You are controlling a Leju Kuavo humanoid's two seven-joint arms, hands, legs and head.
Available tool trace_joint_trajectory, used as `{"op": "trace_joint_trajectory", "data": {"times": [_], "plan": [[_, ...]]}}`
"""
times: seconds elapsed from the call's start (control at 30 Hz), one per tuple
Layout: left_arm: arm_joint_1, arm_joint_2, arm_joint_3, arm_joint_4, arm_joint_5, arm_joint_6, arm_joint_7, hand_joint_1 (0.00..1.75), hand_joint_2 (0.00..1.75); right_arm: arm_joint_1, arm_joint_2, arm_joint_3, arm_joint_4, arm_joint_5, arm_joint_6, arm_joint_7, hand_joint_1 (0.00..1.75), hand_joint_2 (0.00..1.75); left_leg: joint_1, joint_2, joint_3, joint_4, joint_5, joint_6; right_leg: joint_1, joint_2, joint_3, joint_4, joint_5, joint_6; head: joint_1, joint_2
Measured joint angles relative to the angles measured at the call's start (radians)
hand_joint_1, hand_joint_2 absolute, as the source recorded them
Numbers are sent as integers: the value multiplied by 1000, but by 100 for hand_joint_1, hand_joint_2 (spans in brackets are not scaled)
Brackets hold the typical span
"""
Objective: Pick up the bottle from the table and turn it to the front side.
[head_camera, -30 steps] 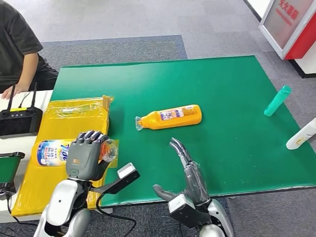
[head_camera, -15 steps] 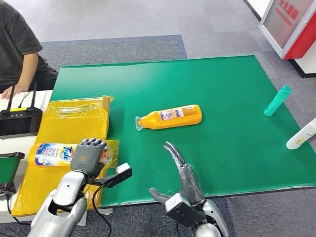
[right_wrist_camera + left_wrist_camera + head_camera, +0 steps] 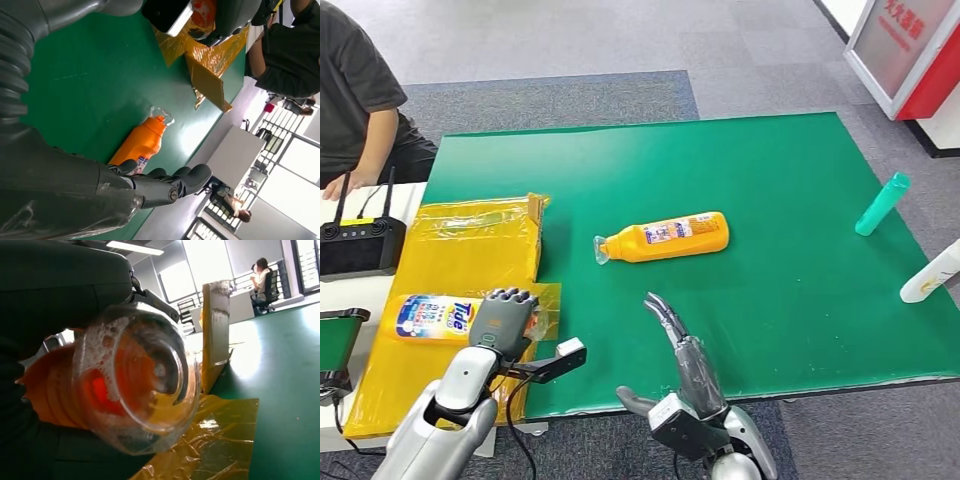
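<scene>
Head view: the left hand (image 3: pixel 503 318) grips the cap end of the Tide bottle (image 3: pixel 433 317), which lies on its side on the yellow plastic sheet (image 3: pixel 463 250) left of the green desk (image 3: pixel 773 180). The right hand (image 3: pixel 682 360) hovers with fingers apart, holding nothing, near the orange bottle (image 3: pixel 667 237) lying mid-desk.

Left wrist view: the bottle's clear cap (image 3: pixel 143 375) sits close up above the sheet.

Right wrist view: spread fingers (image 3: pixel 170 185) reach beside the orange bottle (image 3: pixel 141 142).

Centre: orange plastic bottle (image 3: pixel 667 236) lies on green-covered bench (image 3: pixel 788 300).
Left: yellow plastic sheet (image 3: pixel 463 250), labelled bottle (image 3: pixel 433 316) on it.
Right edge: teal tube (image 3: pixel 882 203), white bottle (image 3: pixel 930 272).
</scene>
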Motion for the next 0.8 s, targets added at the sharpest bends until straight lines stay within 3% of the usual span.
{"op": "trace_joint_trajectory", "data": {"times": [0.17,0.5,0.8], "plan": [[0,-6,-8,2,0,25,2,0,175,6,-2,0,0,-1,-4,0,0,175,0,0,0,0,0,0,0,0,0,0,0,0,0,0],[47,-73,55,-28,16,56,-114,0,175,28,-9,-1,-4,-1,-18,2,0,175,0,0,0,0,0,0,0,0,0,0,0,0,0,0],[167,-145,154,-184,419,64,-357,0,175,67,-18,-9,-32,-4,-32,5,0,175,0,0,0,0,-1,0,0,0,0,0,0,0,0,0]]}}
